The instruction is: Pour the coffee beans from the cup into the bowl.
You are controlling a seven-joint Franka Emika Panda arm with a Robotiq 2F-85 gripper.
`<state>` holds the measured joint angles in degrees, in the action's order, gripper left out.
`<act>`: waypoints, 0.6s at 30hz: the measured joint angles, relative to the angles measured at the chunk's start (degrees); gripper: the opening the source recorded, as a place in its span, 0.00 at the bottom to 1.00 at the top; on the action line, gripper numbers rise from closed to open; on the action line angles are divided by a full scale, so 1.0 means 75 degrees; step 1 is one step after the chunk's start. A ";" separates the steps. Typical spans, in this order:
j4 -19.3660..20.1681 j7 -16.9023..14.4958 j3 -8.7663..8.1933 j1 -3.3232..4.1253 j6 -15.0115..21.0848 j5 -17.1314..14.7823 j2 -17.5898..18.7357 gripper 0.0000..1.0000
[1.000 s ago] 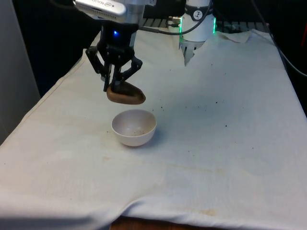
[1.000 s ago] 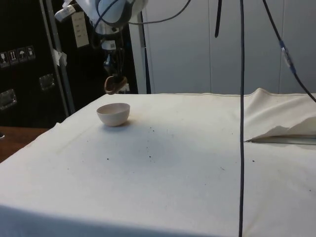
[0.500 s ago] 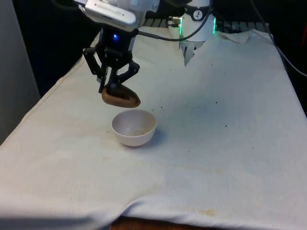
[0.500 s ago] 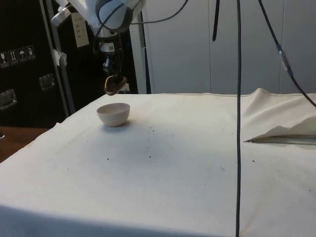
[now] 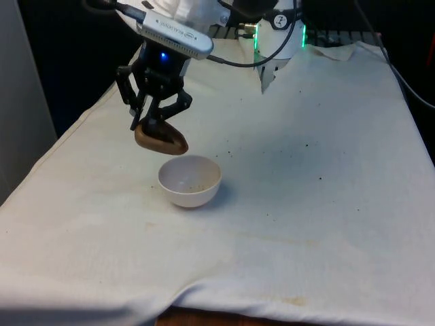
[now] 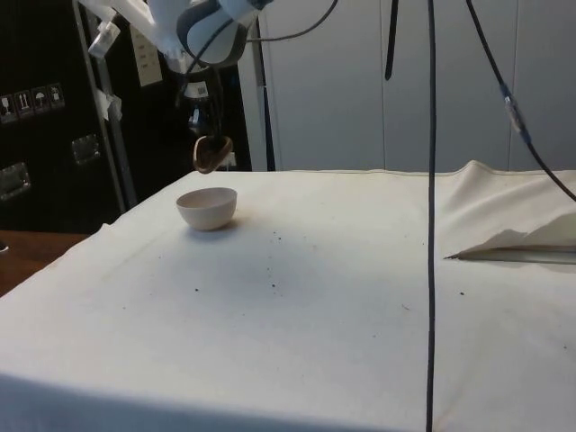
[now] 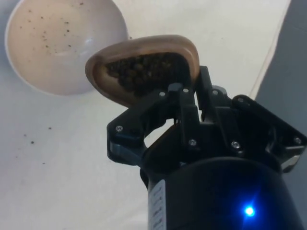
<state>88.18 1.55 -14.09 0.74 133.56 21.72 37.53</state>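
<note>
The gripper [image 5: 153, 122] clamped the brown cup [image 5: 160, 138], tilted above the bowl [image 5: 189, 180] on the bench [image 5: 306, 204]. Beans [image 7: 139, 69] remained inside; pouring had hardly begun, needing further tipping over the bowl.

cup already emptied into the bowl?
No: in the wrist view the brown cup is full of beans, and the bowl holds specks.

Open cloth [image 5: 319, 224] all round bowl [image 5: 190, 180], cup [image 5: 161, 138] seemingly just above its rim
</note>
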 measured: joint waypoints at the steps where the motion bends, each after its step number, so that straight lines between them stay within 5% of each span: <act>1: 0.0000 0.0000 0.0000 0.0000 0.0000 0.0000 0.0000 0.00; 18: -0.0153 0.0810 0.0015 0.0183 -0.0382 0.1283 0.0107 0.00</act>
<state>87.03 7.62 -13.98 2.12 130.69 31.34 38.33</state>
